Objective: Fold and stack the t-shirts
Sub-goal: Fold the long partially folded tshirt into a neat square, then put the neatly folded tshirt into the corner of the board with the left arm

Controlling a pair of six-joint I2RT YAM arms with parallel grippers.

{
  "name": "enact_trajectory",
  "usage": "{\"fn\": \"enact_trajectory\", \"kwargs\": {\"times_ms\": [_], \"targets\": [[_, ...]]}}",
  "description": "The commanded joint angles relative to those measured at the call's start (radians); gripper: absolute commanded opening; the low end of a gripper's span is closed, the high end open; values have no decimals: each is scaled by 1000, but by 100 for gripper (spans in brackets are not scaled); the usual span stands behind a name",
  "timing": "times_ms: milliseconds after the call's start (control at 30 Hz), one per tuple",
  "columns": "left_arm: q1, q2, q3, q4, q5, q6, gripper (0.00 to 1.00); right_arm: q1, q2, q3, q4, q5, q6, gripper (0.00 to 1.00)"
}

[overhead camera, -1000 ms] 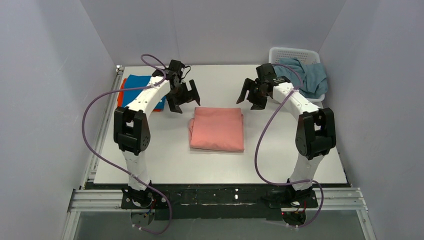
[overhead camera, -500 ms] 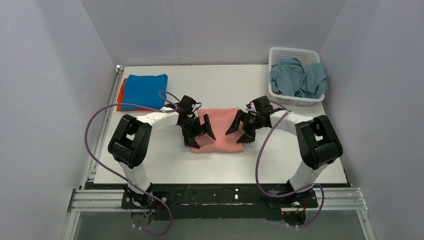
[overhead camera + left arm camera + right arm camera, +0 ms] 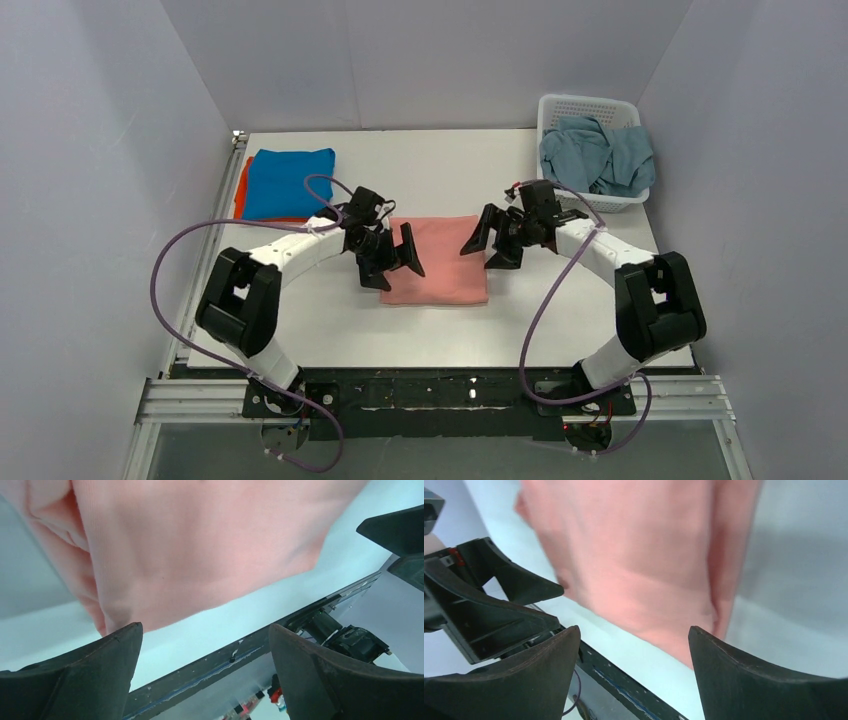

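One folded salmon-pink t-shirt [image 3: 445, 272], nearly square

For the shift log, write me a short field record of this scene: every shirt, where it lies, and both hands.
pink t-shirt: folded, flat in the middle of the table
blue t-shirt: folded, far left, lying on the orange t-shirt
grey-blue t-shirt: crumpled in the white basket, far right
left hand: open, at the pink t-shirt's left edge, holding nothing
right hand: open, at its right edge, holding nothing
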Motion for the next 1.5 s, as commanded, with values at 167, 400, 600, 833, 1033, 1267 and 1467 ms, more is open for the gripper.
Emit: {"fn": "enact_trajectory", "kwargs": {"times_ms": [167, 400, 600, 833, 1033, 1267, 1467], "targets": [[41, 54, 235, -145, -99, 73, 98, -4, 112, 271, 49, -114, -64, 88], [96, 299, 346, -163, -50, 30, 98, -9, 368, 502, 22, 38, -108, 87], [107, 350, 329, -164, -88, 39, 98, -21, 522, 559, -19, 76, -110, 87], [111, 118, 401, -291, -87, 93, 98, -21, 200, 608, -180, 298, -202, 90], [113, 9, 196, -295, -306, 106, 99, -28, -841, -111, -45, 781, -170, 92], [113, 193, 254, -257, -271, 86, 99, -29, -994, -103, -180, 871, -189, 92], [102, 266, 242, -231, -230, 66, 99, -30, -1005, -106, -211, 900, -191, 93]]}}
